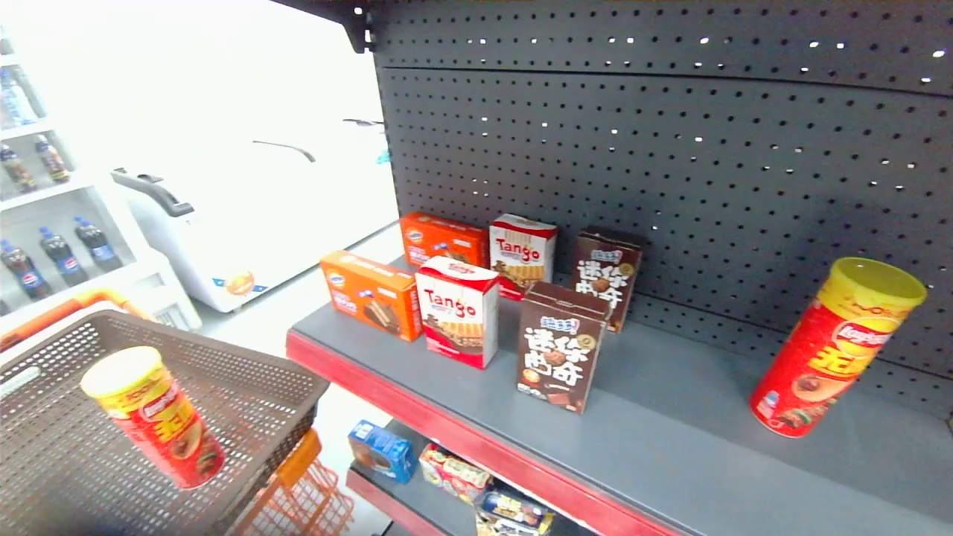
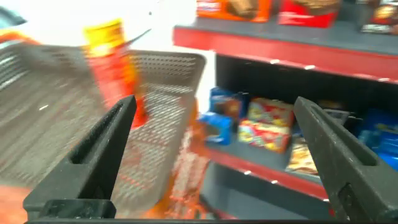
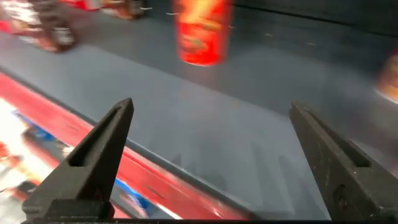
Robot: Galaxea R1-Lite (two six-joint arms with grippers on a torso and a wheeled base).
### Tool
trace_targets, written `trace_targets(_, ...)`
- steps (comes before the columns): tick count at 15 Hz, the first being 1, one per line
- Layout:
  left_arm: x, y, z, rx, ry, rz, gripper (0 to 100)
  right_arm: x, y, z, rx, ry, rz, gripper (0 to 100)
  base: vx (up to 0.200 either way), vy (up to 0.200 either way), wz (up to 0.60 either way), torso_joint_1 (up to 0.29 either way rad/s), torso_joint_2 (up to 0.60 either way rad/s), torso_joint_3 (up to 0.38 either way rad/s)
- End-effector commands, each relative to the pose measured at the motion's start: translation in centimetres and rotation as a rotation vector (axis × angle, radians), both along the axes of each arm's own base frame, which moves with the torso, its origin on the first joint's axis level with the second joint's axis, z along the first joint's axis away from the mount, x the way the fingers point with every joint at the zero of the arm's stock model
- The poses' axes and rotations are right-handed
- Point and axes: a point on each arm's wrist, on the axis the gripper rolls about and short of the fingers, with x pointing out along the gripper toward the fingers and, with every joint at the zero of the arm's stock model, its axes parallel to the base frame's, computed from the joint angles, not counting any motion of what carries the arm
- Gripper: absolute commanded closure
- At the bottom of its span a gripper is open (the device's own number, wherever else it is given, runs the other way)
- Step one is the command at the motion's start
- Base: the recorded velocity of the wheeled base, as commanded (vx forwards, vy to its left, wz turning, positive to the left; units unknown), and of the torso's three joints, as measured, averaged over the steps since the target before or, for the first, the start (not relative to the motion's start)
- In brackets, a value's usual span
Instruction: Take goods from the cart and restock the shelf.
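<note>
chip can point(image 1: 153, 417) in basket point(image 1: 238, 372), second can point(image 1: 837, 346) on shelf point(image 1: 670, 447); left gripper point(image 2: 214, 106), right gripper point(image 3: 211, 107) released

Grey shelf with a red front edge point(image 1: 670, 454) carries two orange cardboard boxes point(image 1: 370, 295), two red-and-white boxes point(image 1: 458, 311), two brown boxes point(image 1: 557, 346), and a yellow-lidded red cylindrical can point(image 1: 834, 350), seemingly upright.

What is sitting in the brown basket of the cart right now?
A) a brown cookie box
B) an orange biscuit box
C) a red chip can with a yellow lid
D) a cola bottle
C: a red chip can with a yellow lid is the one item inside the brown basket.
</note>
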Motion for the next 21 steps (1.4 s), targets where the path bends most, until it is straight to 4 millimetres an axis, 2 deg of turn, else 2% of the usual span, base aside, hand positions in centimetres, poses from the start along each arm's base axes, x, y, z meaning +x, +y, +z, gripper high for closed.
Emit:
trace_targets(1, 0.0, 0.0, 0.0, -0.003, 0.001, 0.002, 0, 0.0, 0.0, 0.0, 0.000, 0.001, 0.001, 0, 0.000, 0.000, 0.60, 0.002, 0.01, 0.002)
trace_targets(4, 0.0, 0.0, 0.0, -0.005, 0.001, 0.002, 0, 0.0, 0.0, 0.0, 0.000, -0.001, 0.001, 0, 0.000, 0.000, 0.60, -0.001, 0.00, -0.001)
trace_targets(11, 0.0, 0.0, 0.0, 0.006, -0.002, 0.000, 0, 0.0, 0.0, 0.0, 0.001, -0.001, 0.001, 0, 0.000, 0.000, 0.00, 0.000, 0.00, 0.000)
trace_targets(12, -0.2, 0.0, 0.9, 0.024, -0.051, 0.001, 0, 0.0, 0.0, 0.0, 0.001, -0.001, 0.001, 0, 0.000, 0.000, 0.00, 0.000, 0.00, 0.000)
trace_targets(13, -0.8, 0.0, 2.9, 0.050, -0.104, -0.002, 0, 0.0, 0.0, 0.0, 0.001, -0.001, 0.001, 0, 0.000, 0.000, 0.00, 0.000, 0.00, 0.000)
trace_targets(15, -1.3, 0.0, 7.0, 0.053, -0.057, 0.008, 0, 0.0, 0.0, 0.0, 0.001, -0.001, 0.001, 0, 0.000, 0.000, 0.00, 0.000, 0.00, 0.000)
trace_targets(17, 0.1, 0.1, 8.5, 0.060, 0.083, 0.139, 0, 0.0, 0.0, 0.0, 0.001, -0.001, 0.001, 0, 0.000, 0.000, 0.00, 0.000, 0.00, 0.000)
trace_targets(19, 2.9, 0.2, 10.3, 0.085, 0.152, 0.119, 0, 0.0, 0.0, 0.0, 0.001, -0.001, 0.001, 0, 0.000, 0.000, 0.00, 0.000, 0.00, 0.000)
trace_targets(21, 6.0, 0.3, 10.9, 0.096, 0.233, 0.119, 0, 0.0, 0.0, 0.0, 0.001, -0.001, 0.001, 0, 0.000, 0.000, 0.00, 0.000, 0.00, 0.000)
